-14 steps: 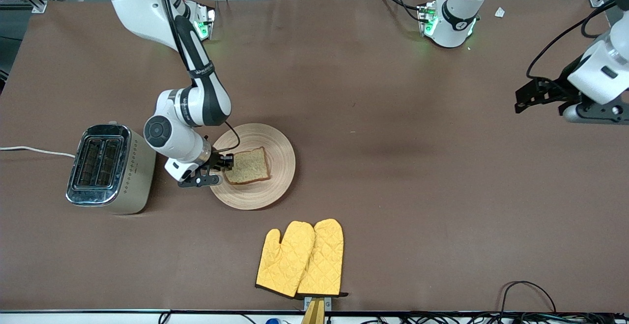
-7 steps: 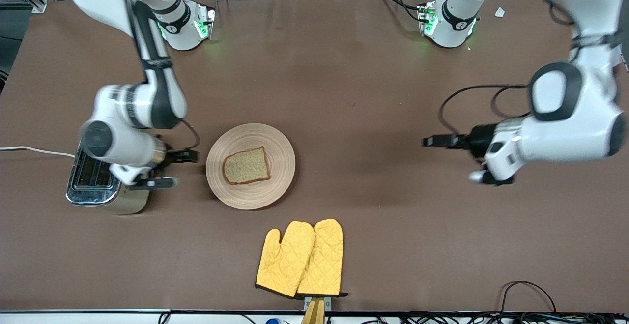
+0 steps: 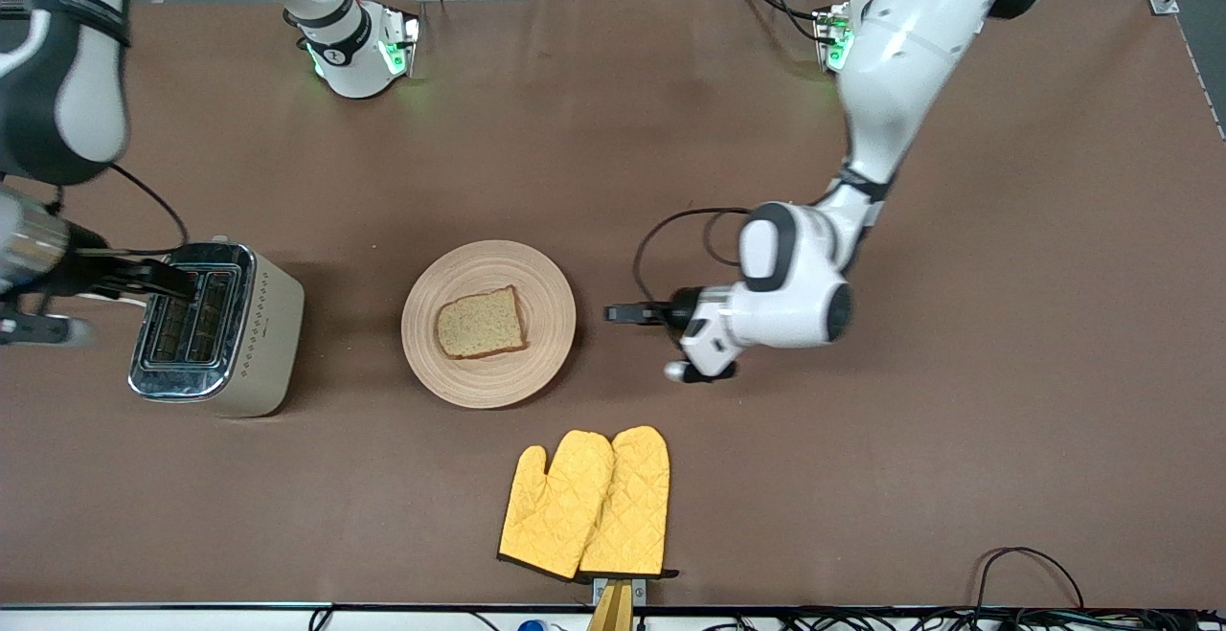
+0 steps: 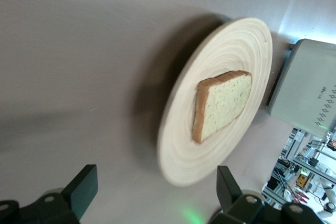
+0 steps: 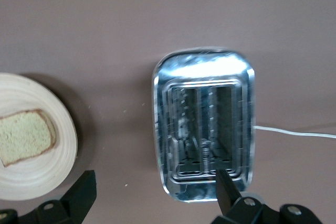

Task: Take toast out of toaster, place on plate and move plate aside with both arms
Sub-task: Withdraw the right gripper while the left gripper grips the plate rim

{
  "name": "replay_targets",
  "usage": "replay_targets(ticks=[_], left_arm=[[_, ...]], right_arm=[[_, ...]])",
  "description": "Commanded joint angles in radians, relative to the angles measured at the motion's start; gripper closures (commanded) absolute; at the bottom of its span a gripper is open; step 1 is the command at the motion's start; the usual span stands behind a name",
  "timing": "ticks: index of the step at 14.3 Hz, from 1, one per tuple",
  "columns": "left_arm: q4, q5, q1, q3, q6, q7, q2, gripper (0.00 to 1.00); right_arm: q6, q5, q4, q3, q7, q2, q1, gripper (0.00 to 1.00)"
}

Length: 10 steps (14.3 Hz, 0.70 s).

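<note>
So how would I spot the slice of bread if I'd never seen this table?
Find the silver toaster on the brown table. Beside it, toward the left arm's end, sits a round pale wooden plate. The light brown, dark-crusted toast lies flat on it, the only food there.

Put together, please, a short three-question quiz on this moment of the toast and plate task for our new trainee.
1. True or false: the toast lies on the plate.
2. Which gripper is over the toaster?
A. the left gripper
B. the right gripper
C. neither
3. Fill in: nearest the front camera lie the yellow oven ____.

Key
1. True: the slice lies flat on the plate, and neither gripper touches it.
2. B: the right gripper, open and empty, hangs over the toaster's slots, while the left gripper, also open, is beside the plate's rim toward the left arm's end of the table.
3. mitts
</note>
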Motion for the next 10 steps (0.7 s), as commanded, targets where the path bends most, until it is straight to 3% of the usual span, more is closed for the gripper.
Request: replay_targets(ticks=[1, 4, 5, 6, 7, 9, 10], left_arm=[[0.174, -0.038, -0.056, 0.002, 0.074, 0.013, 0.159, 0.00], [0.220, -0.056, -0.072, -0.061, 0.160, 0.016, 0.233, 0.03], [0.220, -0.056, -0.070, -0.078, 0.181, 0.017, 0.240, 0.20], [0.218, -0.056, -0.070, -0.086, 0.195, 0.020, 0.238, 0.60], [0.220, -0.058, -0.068, -0.096, 0.198, 0.020, 0.238, 0.81], [0.218, -0.058, -0.067, -0.098, 0.197, 0.023, 0.238, 1.00], [0.218, -0.056, -0.065, -0.097, 0.197, 0.034, 0.238, 1.00]], right_arm=[[-0.092, -0.017, 0.068, -0.048, 0.019, -0.024, 0.001, 0.00], [-0.189, -0.029, 0.135, -0.068, 0.022, -0.031, 0.007, 0.00], [-0.236, -0.032, 0.176, -0.068, 0.022, -0.031, 0.010, 0.00], [-0.287, -0.032, 0.215, -0.068, 0.024, -0.031, 0.010, 0.00], [-0.302, -0.034, 0.233, -0.068, 0.024, -0.029, 0.013, 0.00], [-0.307, -0.047, 0.241, -0.067, 0.024, -0.029, 0.027, 0.00], [-0.309, -0.051, 0.241, -0.067, 0.022, -0.029, 0.039, 0.00]])
